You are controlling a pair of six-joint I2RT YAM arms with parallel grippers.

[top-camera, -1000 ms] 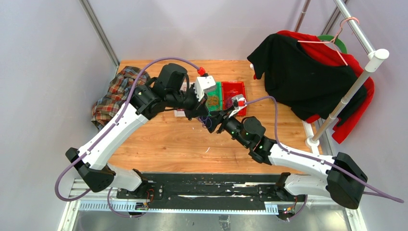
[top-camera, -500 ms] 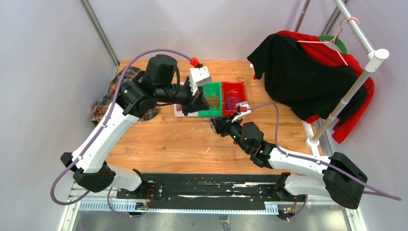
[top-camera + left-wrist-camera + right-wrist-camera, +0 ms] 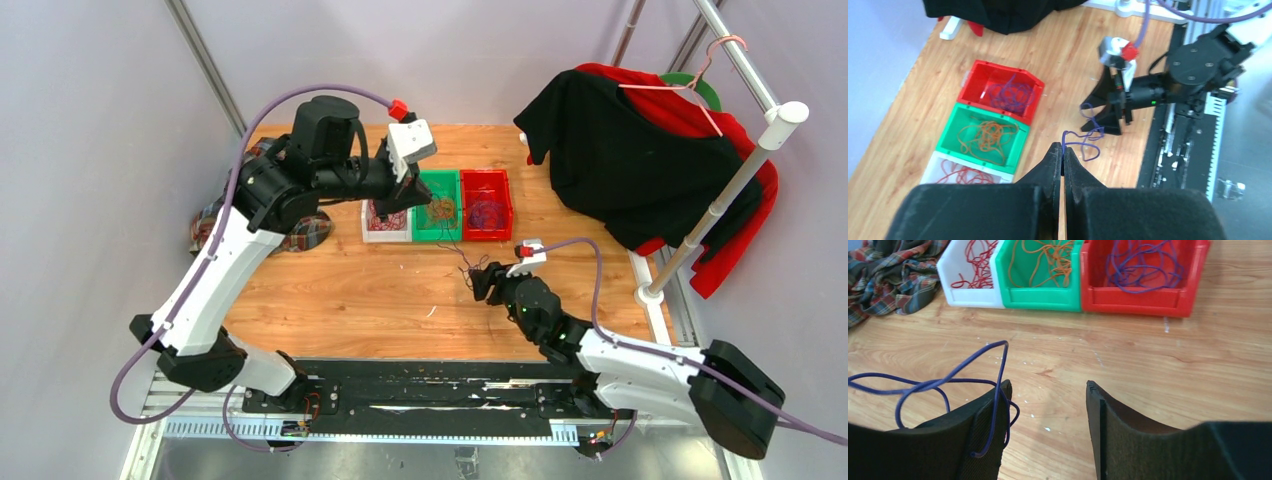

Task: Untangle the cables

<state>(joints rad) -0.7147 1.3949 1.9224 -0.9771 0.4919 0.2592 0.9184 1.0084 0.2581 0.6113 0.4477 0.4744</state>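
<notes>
My left gripper (image 3: 1062, 150) is raised above the table and shut on one end of a thin purple cable (image 3: 1082, 143). The cable loops down to my right gripper (image 3: 1109, 116). In the right wrist view my right gripper (image 3: 1048, 390) is open just above the wood, and the purple cable (image 3: 950, 377) drapes loosely over its left finger's pad (image 3: 983, 440), not pinched. A white bin (image 3: 973, 296) holds red cables (image 3: 975, 265), a green bin (image 3: 1040, 299) holds orange cables (image 3: 1045, 260), and a red bin (image 3: 1143, 302) holds purple cables (image 3: 1143, 267). From above, my left gripper (image 3: 385, 210) hangs over the bins and my right gripper (image 3: 478, 280) is nearer the table's front.
A plaid cloth (image 3: 240, 195) lies at the table's left edge, beside the white bin. A rack with black and red garments (image 3: 640, 160) and a white pole (image 3: 720, 200) stand at the right. A black rail (image 3: 430, 385) runs along the near edge.
My left arm rose with the purple cable. My right arm drew back from the bins toward the near edge, and its jaws now stand open with the cable loose on one finger.
</notes>
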